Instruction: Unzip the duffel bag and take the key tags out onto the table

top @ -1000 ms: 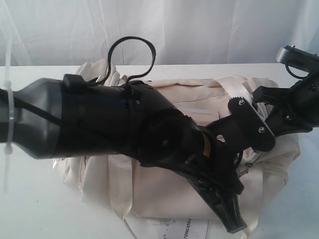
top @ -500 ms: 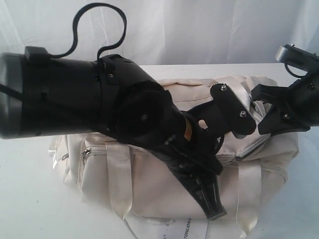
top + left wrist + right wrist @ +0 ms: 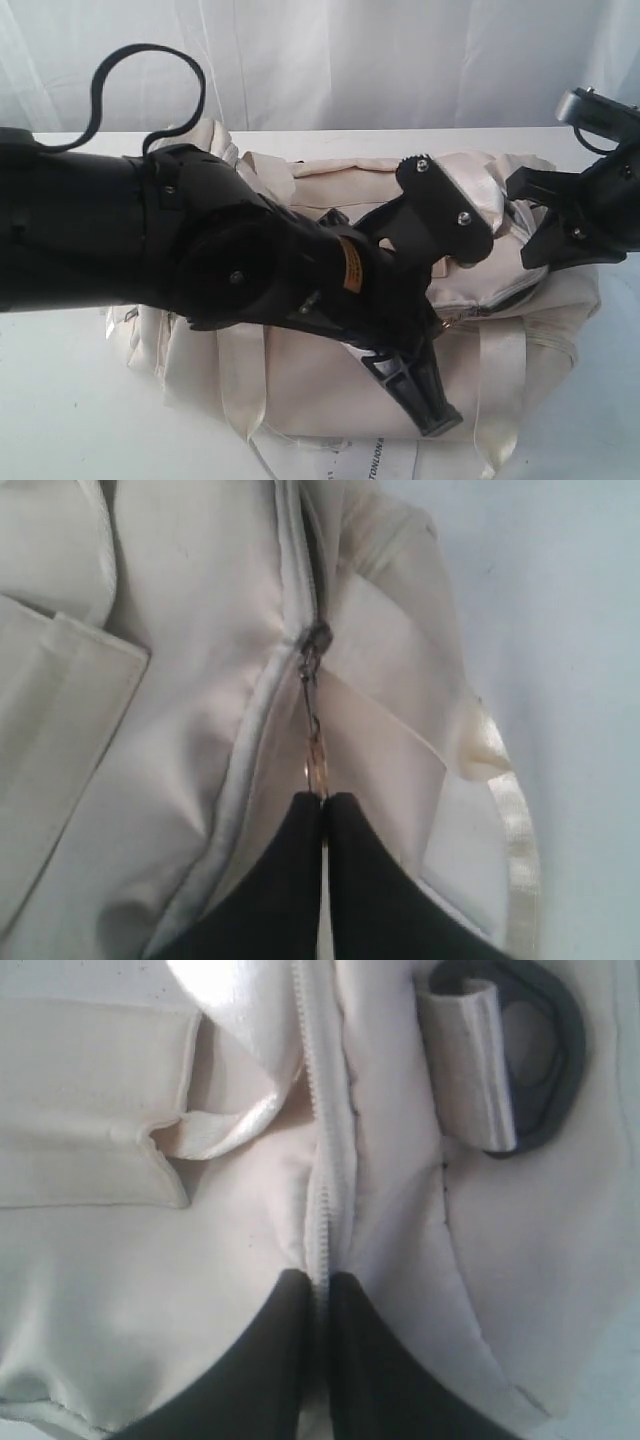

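Cream fabric duffel bag [image 3: 330,385], lying on the white table [image 3: 60,420].
Exterior view: soft creased cloth; glossy satin strap [image 3: 240,380] down the bag's front; matte black arm [image 3: 120,240] across its top; printed paper tag [image 3: 375,462] at its front foot. Left wrist view: left gripper [image 3: 322,802], tapered black fingers closed on the bag's thin metal zipper pull [image 3: 312,705]. Right wrist view: right gripper [image 3: 318,1282] pinched together on the bag's toothed zip seam [image 3: 322,1160]; black ring [image 3: 545,1050] in a cloth loop [image 3: 465,1070] beside that seam.

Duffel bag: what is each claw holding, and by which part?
The left claw is shut on the zipper pull, pinching its free end. The right claw pinches the closed zipper seam of the bag.
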You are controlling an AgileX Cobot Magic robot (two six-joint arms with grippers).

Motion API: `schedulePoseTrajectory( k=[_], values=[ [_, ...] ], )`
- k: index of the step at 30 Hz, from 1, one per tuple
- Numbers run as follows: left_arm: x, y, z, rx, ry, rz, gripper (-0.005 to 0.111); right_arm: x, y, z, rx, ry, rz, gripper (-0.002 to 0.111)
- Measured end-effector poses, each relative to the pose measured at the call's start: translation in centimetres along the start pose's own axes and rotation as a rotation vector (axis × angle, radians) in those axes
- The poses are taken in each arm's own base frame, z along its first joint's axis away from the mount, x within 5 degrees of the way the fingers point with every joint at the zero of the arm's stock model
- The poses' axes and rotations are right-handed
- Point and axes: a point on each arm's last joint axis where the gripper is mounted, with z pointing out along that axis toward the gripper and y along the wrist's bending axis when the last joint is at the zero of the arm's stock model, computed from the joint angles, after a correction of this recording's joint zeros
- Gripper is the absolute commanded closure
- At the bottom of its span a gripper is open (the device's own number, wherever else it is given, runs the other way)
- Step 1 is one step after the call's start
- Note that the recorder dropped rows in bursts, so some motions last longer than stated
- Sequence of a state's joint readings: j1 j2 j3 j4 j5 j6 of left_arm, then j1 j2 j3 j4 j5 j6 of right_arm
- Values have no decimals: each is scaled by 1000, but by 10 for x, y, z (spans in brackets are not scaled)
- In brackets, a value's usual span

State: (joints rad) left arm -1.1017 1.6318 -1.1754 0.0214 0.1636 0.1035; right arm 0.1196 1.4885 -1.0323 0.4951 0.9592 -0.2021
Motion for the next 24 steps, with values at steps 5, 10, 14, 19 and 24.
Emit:
schedulePoseTrajectory(
  k=[5,10,14,19,24],
  values=[
    [-13,-4,-3,-4,-80,4,107,-3,4,-8,-10,11,-12,57],
    [-20,-4,-4,-10,-130,4,107,3,9,-19,-22,29,-27,50],
    [-22,-4,-4,-18,-158,4,107,6,10,-20,-27,29,-25,50],
    [-28,-8,-5,-17,-207,3,107,13,6,-9,-45,30,23,50],
    [-31,-16,-6,-6,-231,18,107,14,9,-6,-102,15,76,60]
  ],
)
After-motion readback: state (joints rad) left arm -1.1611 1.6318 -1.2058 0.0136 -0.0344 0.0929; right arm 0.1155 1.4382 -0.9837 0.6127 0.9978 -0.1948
